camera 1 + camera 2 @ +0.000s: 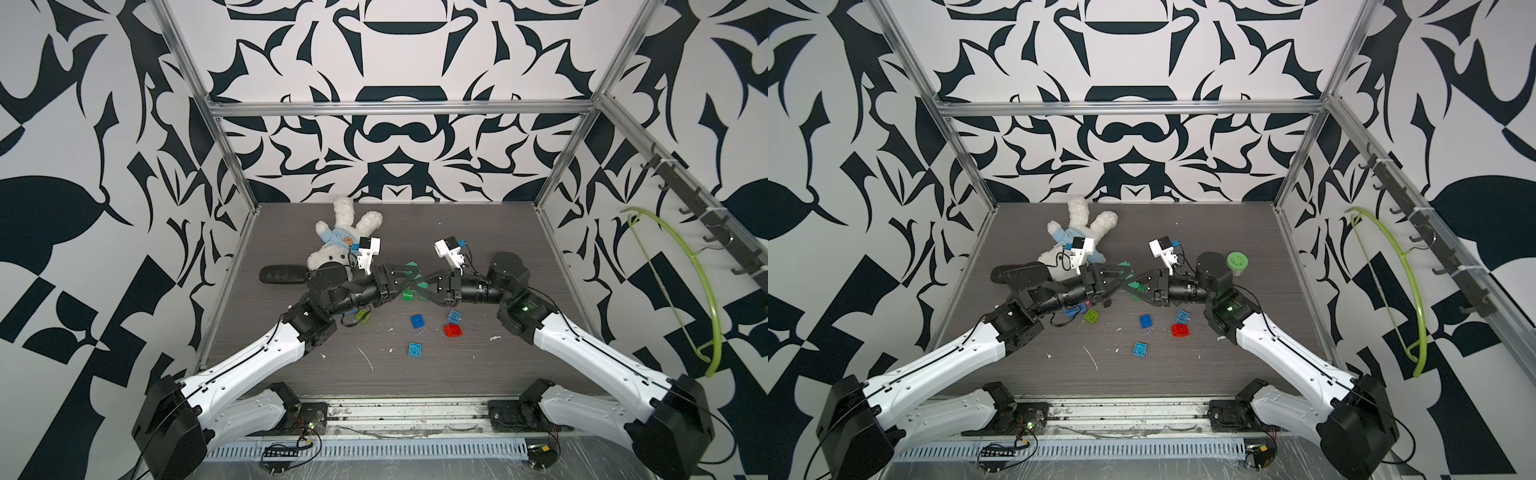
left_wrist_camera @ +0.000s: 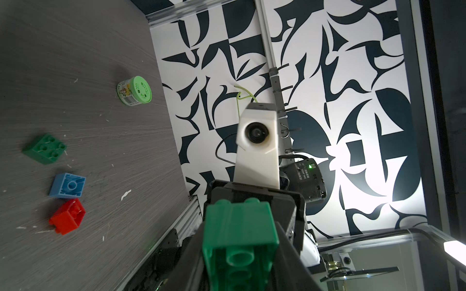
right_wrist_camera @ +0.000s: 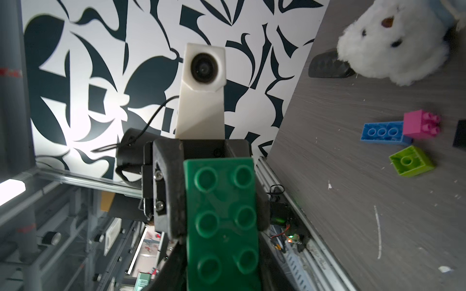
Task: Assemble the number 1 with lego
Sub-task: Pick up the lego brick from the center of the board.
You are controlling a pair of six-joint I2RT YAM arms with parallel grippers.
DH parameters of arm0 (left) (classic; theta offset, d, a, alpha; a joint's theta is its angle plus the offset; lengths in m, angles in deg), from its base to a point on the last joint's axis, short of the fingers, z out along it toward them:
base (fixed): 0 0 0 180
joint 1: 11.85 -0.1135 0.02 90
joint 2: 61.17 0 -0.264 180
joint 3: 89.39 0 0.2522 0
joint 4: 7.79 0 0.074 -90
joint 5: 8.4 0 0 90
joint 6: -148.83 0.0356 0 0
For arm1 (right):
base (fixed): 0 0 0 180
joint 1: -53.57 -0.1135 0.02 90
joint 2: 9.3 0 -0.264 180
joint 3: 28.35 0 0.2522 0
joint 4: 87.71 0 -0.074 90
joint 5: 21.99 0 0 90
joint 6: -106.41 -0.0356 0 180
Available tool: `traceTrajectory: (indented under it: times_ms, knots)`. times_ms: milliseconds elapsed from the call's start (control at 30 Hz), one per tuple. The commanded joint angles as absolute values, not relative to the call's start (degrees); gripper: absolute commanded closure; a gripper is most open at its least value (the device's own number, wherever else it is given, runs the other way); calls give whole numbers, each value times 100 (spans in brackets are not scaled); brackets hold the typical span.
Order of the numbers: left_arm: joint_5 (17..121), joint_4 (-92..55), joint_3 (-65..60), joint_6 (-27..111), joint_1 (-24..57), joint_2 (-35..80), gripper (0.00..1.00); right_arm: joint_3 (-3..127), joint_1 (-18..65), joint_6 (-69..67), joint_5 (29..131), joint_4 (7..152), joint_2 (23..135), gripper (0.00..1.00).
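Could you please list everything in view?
long green plastic brick: 1, green, held mid-air
square green plastic brick: 1, green, on grey wooden table
light blue plastic bricks: 2, light blue, front
square blue plastic brick: 1, blue, centre
long blue plastic brick: 1, blue, centre left
red plastic brick: 1, red, front right
pink plastic brick: 1, pink, at its end
lime plastic brick: 1, lime, beside those
white plush teddy bear: 1, white, back left
black oblong object: 1, black, beside bear
round green-lidded jar: 1, green lid, back right
lime plastic hanger: 1, lime, right wall
robot arms: 2, white and black, front
left pincer, right pincer: 2, black, both shut on long green plastic brick
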State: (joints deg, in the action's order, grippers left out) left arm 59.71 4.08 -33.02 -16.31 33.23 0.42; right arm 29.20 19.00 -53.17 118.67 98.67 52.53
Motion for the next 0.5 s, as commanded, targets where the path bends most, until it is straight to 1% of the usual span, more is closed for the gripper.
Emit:
traceTrajectory:
  times_ms: [0,33,67,100,133,167,200,233,267,300,333,367,400,467]
  knots:
    - [5712,716,-3237,-1737,3350,58,84,3084,1844,-5220,11934,10256,5179,78]
    - [5707,712,-3243,-1728,3350,55,84,3093,1837,-5179,11953,10256,5174,83]
    - [5698,708,-3246,-1715,3350,53,81,3102,1841,-5109,11965,10235,5169,89]
    - [5708,681,-3247,-1686,3350,31,76,3124,1841,-4990,11971,10142,5149,94]
    - [5753,615,-3252,-1631,3350,-1,67,3150,1841,-4818,11981,9975,5131,98]
    - [5874,465,-3255,-1546,3348,-54,51,3204,1840,-4532,11969,9640,5095,100]
    - [6082,211,-3268,-1439,3350,-138,39,3305,1841,-4074,11954,9160,5043,100]
    - [6362,-103,-3280,-1339,3350,-245,30,3426,1840,-3529,11887,8586,4996,100]
    - [6813,-563,-3291,-1231,3350,-387,17,3636,1841,-2758,11562,7640,4937,100]
    - [7317,-1177,-3273,-1171,3345,-518,8,3817,1801,-2008,11072,6713,4879,100]
    - [7794,-1726,-3237,-1175,3337,-623,3,3877,1793,-1413,10742,6240,4836,100]
    - [8310,-2352,-3196,-1251,3313,-718,2,3835,1780,-874,10357,5920,4782,100]
    - [8714,-2910,-3202,-1444,3264,-809,2,3757,1771,-366,9995,5743,4750,100]
    - [9092,-3574,-3359,-1973,3115,-964,2,3656,1739,461,9586,5580,4826,100]
